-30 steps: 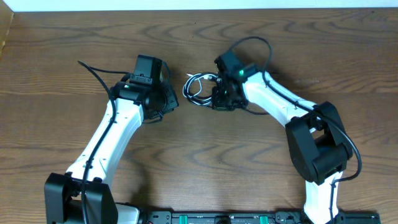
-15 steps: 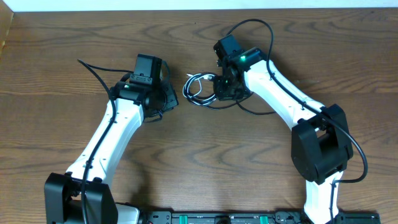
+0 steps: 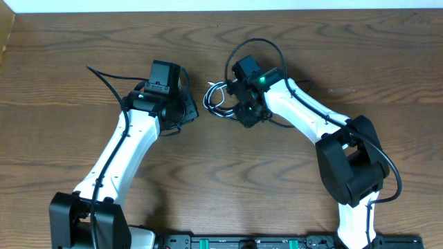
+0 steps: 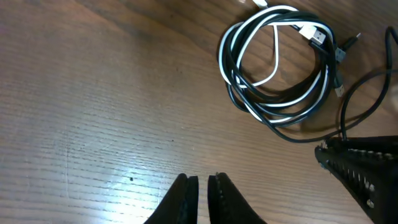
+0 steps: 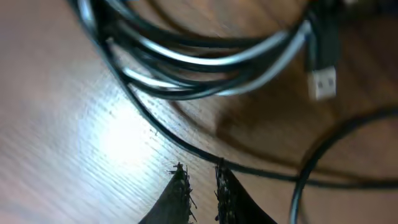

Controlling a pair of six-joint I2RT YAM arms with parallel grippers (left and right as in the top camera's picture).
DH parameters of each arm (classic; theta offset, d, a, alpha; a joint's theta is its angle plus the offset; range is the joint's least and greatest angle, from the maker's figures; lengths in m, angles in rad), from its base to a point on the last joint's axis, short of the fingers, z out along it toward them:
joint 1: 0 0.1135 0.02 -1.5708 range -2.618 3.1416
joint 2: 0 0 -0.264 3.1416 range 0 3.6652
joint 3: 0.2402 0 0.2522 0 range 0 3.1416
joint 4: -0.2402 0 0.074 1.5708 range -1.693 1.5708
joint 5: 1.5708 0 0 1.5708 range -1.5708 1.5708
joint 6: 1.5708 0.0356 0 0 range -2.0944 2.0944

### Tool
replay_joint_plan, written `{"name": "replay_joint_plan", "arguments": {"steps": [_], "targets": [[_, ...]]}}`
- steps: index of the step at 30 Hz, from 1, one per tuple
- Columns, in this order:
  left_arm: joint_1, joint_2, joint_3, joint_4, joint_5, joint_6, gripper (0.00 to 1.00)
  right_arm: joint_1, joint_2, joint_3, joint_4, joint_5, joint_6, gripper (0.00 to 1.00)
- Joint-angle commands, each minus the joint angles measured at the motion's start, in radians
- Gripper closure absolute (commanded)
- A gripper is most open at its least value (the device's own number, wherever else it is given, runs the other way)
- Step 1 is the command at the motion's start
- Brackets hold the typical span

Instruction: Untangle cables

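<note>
The cables (image 3: 217, 100) lie as a small coil of black and white cords between the two arms; the coil (image 4: 280, 68) fills the upper right of the left wrist view. My left gripper (image 3: 188, 113) (image 4: 203, 180) is held well above bare wood to the coil's left, its jaws all but shut with nothing in them. My right gripper (image 3: 243, 115) (image 5: 200, 169) is at the coil's right edge, jaws a little apart and empty. One thin black cord (image 5: 249, 169) crosses just past its fingertips. The coil's strands (image 5: 205, 56) and a white plug (image 5: 323, 82) lie beyond.
The wooden table (image 3: 228, 180) carries the whole scene. Thick black arm wires (image 3: 104, 79) loop above the right wrist (image 3: 256, 45) and behind the left arm. A dark toothed finger of the right gripper (image 4: 360, 165) shows at the right of the left wrist view.
The right wrist has swung left, closer over the coil's right side, and its wire loop moved with it. The left arm has stayed put.
</note>
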Motion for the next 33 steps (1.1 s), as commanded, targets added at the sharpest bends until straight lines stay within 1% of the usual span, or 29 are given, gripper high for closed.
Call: {"name": "replay_joint_plan", "arguments": {"steps": [1,5,7,9,14,17,19,21,22,23,27,28,31,33], "targets": [[0.002,0.006,-0.014,0.005,-0.017,0.017,0.86,0.002,0.004,-0.008,0.010,-0.027,-0.314,0.86],[0.002,0.006,-0.014,0.003,-0.017,0.017,0.85,0.002,0.025,-0.009,0.008,-0.026,-0.409,0.75],[0.002,0.006,-0.013,0.002,-0.017,0.017,0.85,0.002,0.040,-0.010,0.015,-0.031,-0.448,0.73],[0.002,0.006,-0.013,0.003,-0.017,0.017,0.85,0.000,0.063,-0.010,0.026,-0.030,-0.482,0.69],[0.002,0.006,-0.013,0.003,-0.017,0.017,0.84,0.003,0.094,-0.010,0.038,-0.030,-0.510,0.69],[0.002,0.006,-0.013,0.004,-0.017,0.017,0.83,0.008,0.094,-0.010,0.040,-0.030,-0.527,0.65],[0.002,0.006,-0.014,0.006,-0.017,0.017,0.83,0.007,0.095,-0.010,0.054,-0.029,-0.547,0.65],[0.002,0.006,-0.014,0.008,-0.017,0.017,0.83,0.003,0.095,-0.010,0.068,-0.025,-0.547,0.74],[0.002,0.006,-0.013,0.008,-0.017,0.017,0.84,0.001,0.095,-0.010,0.074,-0.023,-0.547,0.81],[0.002,0.006,-0.014,0.007,-0.017,0.017,0.84,0.000,0.095,-0.010,0.075,-0.023,-0.547,0.84],[0.002,0.006,-0.014,0.000,-0.017,0.017,0.83,0.001,0.095,-0.010,0.075,-0.021,-0.546,0.83],[0.002,0.006,-0.013,0.000,-0.017,0.017,0.83,0.001,0.094,-0.009,0.075,-0.021,-0.546,0.99],[0.002,0.006,-0.013,0.000,-0.017,0.017,0.83,0.001,0.074,0.000,0.072,-0.062,-0.497,0.99],[0.002,0.006,-0.014,0.000,-0.017,0.017,0.84,-0.002,0.037,0.004,0.072,-0.180,-0.498,0.99]]}}
